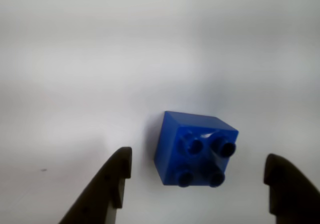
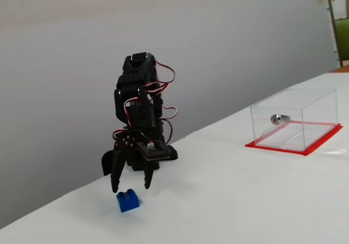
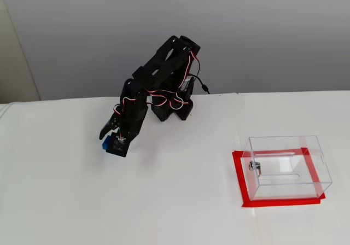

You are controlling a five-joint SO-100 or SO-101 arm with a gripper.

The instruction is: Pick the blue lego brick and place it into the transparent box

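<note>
brick: small bright blue plastic lego brick, glossy, squarish block. Wrist view shows four round studs on top; it sits slightly rotated against the camera frame.
brick position: on the white table, directly under the gripper in a fixed view; in the other fixed view only a blue sliver shows beside the arm.
gripper: black two-finger plastic gripper, fingers spread wide, one on each side of the brick with a clear gap both sides, nothing gripped. Tips hang just above table level in a fixed view.
arm: black plastic arm folded forward, red/white servo wires looped along it.
box: clear rectangular plastic box, thin glossy walls, open top, small silver metal cylinder on one wall, red base border around the footprint. Well apart from brick, to the right in both fixed views.
surface: plain matte white tabletop.
room: flat grey wall behind the table; sliver of shelving at the top right of a fixed view.
</note>
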